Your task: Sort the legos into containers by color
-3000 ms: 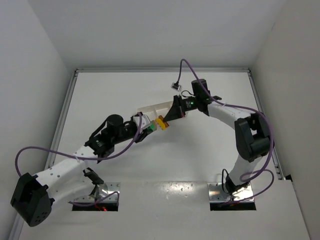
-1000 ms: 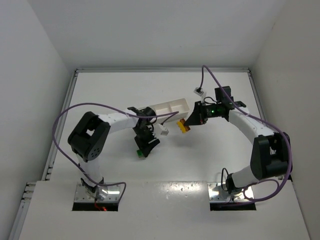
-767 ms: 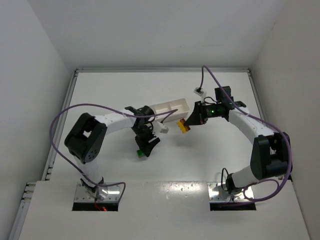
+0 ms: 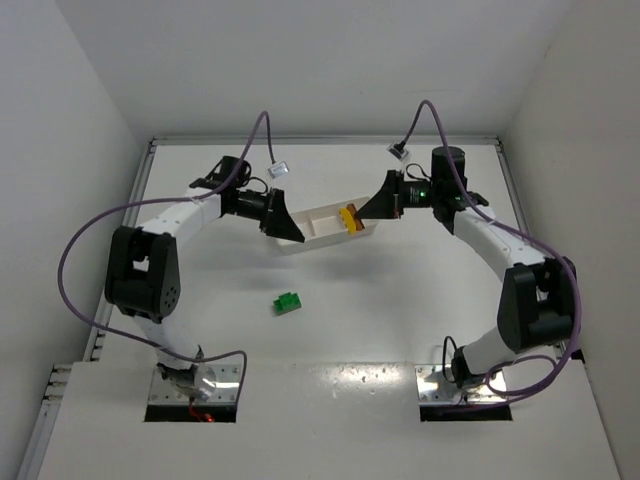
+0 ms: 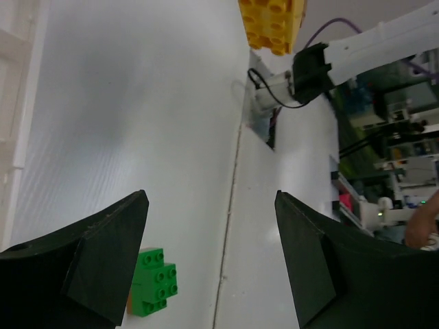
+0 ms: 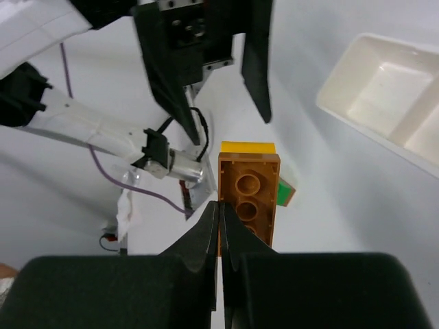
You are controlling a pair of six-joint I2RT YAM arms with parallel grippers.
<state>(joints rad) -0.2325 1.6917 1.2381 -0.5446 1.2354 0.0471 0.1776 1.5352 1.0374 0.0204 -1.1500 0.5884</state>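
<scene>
The left gripper [image 4: 287, 229], now spread, has left the green lego [image 4: 288, 302] unsorted, well clear of it, while the right gripper [image 4: 362, 216] pinches the yellow-orange lego [image 4: 349, 218] over the tray [image 4: 322, 214].

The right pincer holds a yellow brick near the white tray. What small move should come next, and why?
Probably ease the right pincer down toward the right end compartment of the tray before opening. It is shut on the yellow brick, which from above seems to hang over that end, yet the wrist view shows the tray off to one side.
</scene>
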